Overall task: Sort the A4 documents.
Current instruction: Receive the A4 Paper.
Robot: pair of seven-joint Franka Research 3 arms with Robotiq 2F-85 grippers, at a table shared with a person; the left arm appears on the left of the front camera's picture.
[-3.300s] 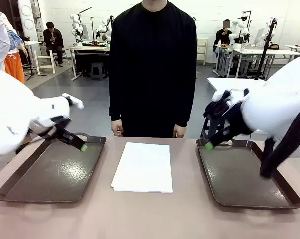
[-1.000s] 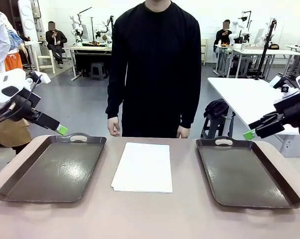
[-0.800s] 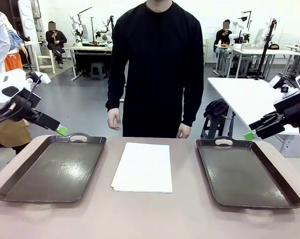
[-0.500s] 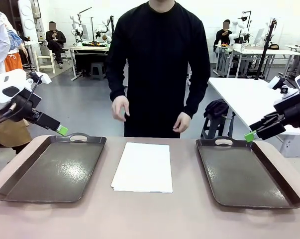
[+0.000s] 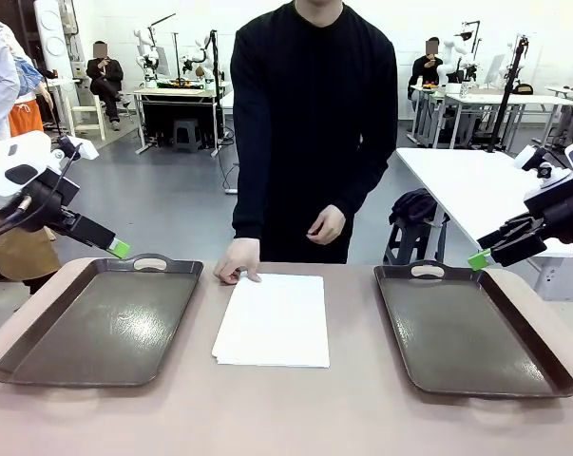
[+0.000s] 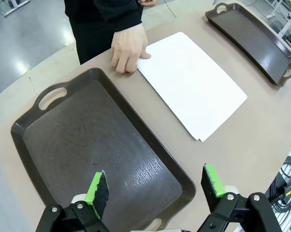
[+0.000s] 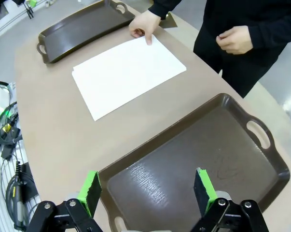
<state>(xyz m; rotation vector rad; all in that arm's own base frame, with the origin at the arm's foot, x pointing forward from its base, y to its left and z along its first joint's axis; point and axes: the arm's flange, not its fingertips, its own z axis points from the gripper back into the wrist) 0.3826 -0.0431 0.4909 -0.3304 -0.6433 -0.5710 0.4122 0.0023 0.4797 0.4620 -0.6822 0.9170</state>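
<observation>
Workshop benches with seated people stand in the background, behind the pale beige bench (image 5: 286, 418) I share with a person in a black long-sleeved top. The person has moved in the last second. The person's nearer hand (image 5: 238, 260), which hung at the side a moment ago, has come down and now rests its fingertips at the far-left corner of the stack of plain white A4 paper sheets (image 5: 272, 319). The other hand (image 5: 326, 225) is held at the waist.

The stack lies flat between the dark brown handled left tray (image 5: 96, 328) and the matching right tray (image 5: 471, 332), touching neither. Both trays are bare. My left jaws are raised near the left tray's far outer corner, wide apart and holding nothing. My right jaws are also wide apart and hold nothing, raised near the right tray's far outer corner.

I judge that sorting has not begun and that the person is about to lift or hand over the top sheet. No brand, label or writing is readable: the sheets look blank and the trays unmarked.
</observation>
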